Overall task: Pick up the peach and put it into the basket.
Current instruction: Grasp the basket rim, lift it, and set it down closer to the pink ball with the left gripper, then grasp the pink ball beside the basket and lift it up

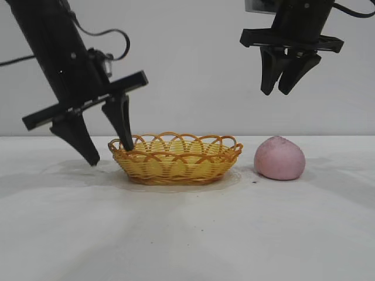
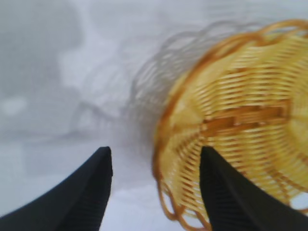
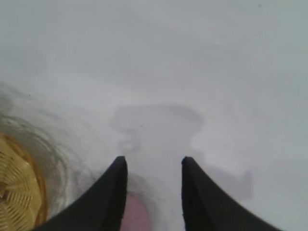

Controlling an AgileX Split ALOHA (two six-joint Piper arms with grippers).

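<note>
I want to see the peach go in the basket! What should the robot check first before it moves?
1. Peach easy to reach, alone on the table: ok.
2. Basket has room inside: ok, nothing in it.
3. Right gripper open and holding nothing: ok.
4. Right gripper lined up above the peach: ok, high over it.
5. Left gripper out of the way: not ok, one finger is at the basket's rim, the other outside.
6. Is that finger touching the rim: cannot tell.

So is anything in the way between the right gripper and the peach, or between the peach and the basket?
Nothing visible. The right gripper hangs open above the peach with only air between. Bare table separates peach and basket. The left gripper straddles the basket's left rim.
</note>
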